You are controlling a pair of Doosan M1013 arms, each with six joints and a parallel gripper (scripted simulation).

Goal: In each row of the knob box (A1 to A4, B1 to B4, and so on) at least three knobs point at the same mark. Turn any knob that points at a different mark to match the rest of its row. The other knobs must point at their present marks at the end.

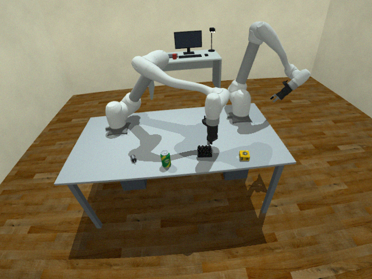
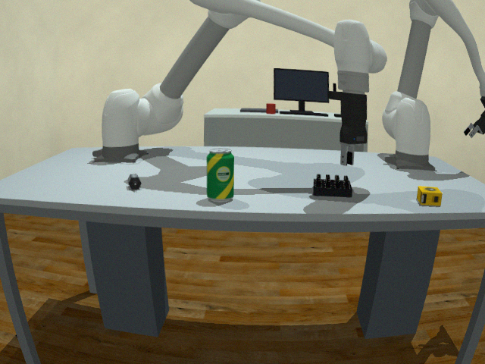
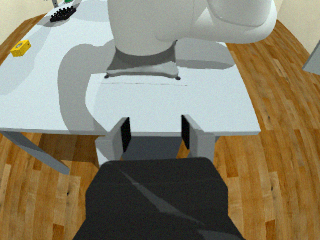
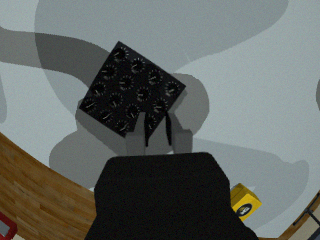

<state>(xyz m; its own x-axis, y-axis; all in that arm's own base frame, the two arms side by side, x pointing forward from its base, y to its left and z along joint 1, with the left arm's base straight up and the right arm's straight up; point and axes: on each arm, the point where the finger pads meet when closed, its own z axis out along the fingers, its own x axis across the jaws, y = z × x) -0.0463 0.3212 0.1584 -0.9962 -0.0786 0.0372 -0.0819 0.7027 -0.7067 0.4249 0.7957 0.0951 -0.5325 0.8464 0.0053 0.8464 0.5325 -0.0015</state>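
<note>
Left to right, exterior view: the knob box (image 1: 204,153) (image 2: 332,191) (image 3: 62,15) (image 4: 133,92), nearly square with no evident long axis, rests on the bench (image 1: 104,169) (image 2: 273,205) (image 3: 140,102) (image 4: 260,90), below and slightly left of the right fingers (image 1: 210,142) (image 2: 347,157). These stand partly parted, grasping nothing. The left fingers (image 1: 274,98) (image 2: 470,130), released, hang well apart. The nearer right arm would presumably need to descend, aligned with one knob.
</note>
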